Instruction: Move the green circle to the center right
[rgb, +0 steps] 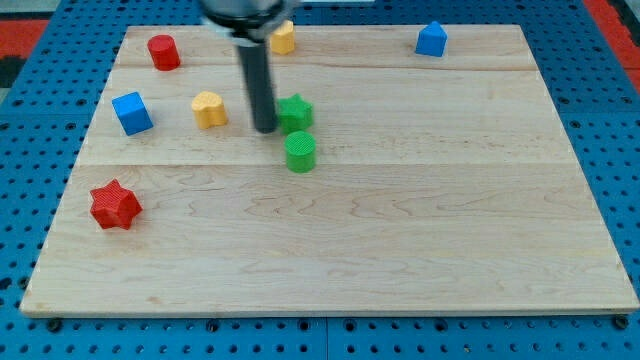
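Note:
The green circle is a short green cylinder standing on the wooden board, left of the board's middle. A green star lies just above it, nearly touching. My rod comes down from the view's top and my tip rests on the board just left of the green star and up-left of the green circle, a small gap from the circle.
A yellow heart-like block and a blue cube lie left of my tip. A red cylinder and a yellow block lie near the top edge. A blue block is top right. A red star is at the left.

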